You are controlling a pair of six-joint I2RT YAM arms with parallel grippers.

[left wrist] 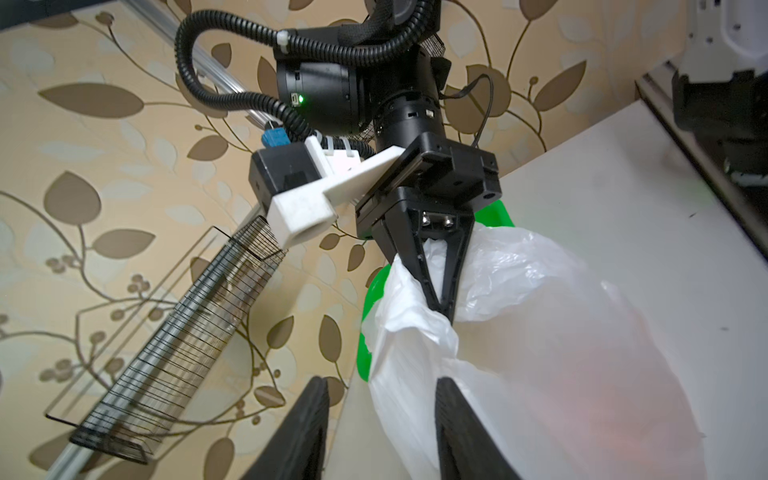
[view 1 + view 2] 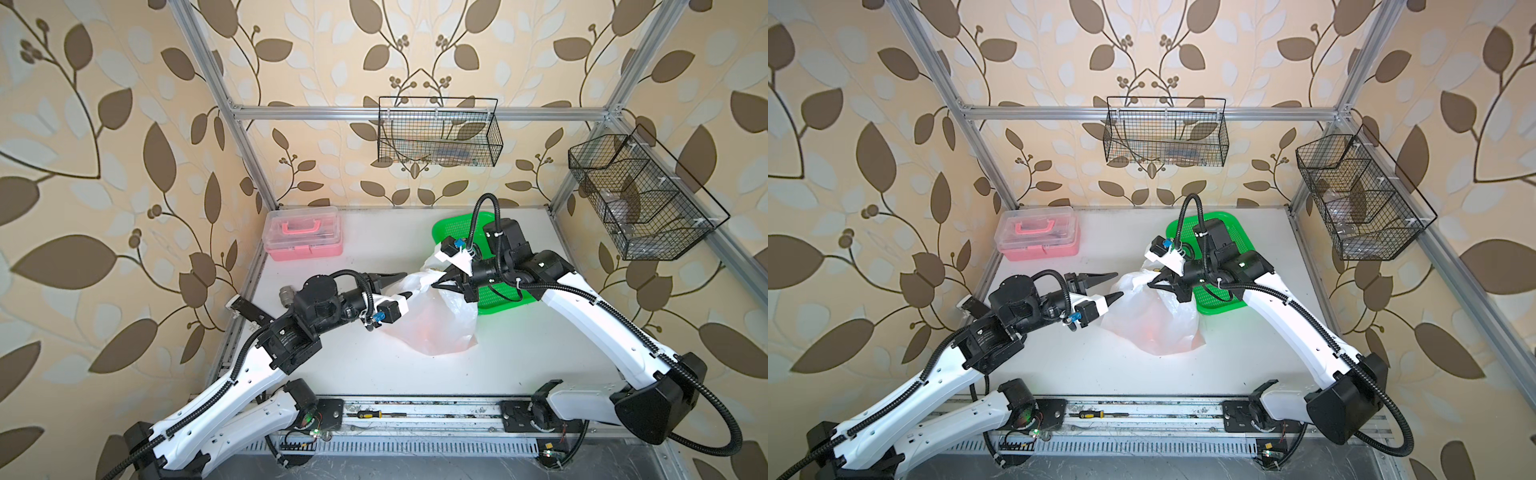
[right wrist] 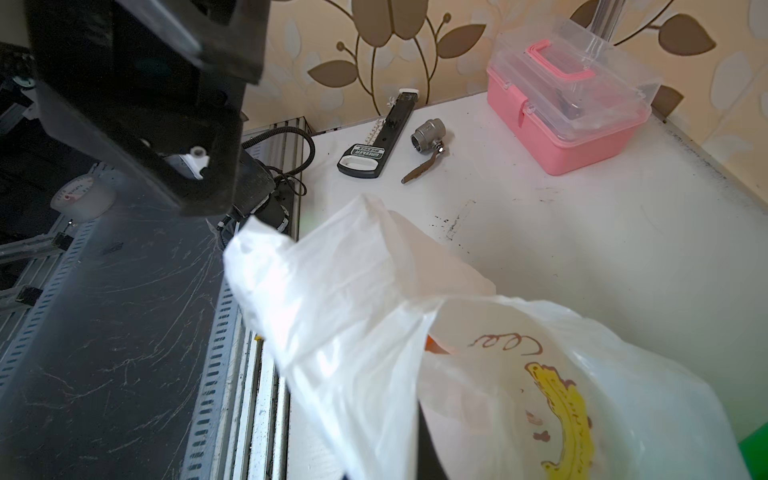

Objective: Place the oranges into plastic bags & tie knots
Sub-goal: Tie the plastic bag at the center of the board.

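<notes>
Around: green mesh basket (image 2: 500, 305) just behind my plastic bag (image 2: 436, 328); pink box (image 2: 305, 239) well apart.
Bag: thin crinkled translucent film, mid-table, oranges (image 3: 432, 345) glowing inside.
Right gripper (image 1: 446, 309): clamped on bag's top.
Left gripper (image 2: 408, 284): jaws apart, beside bag.

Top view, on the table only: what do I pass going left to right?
Black flat tool → pink toolbox → plastic bag → green basket. I left out the metal valve, since it overlaps the toolbox's span.
</notes>
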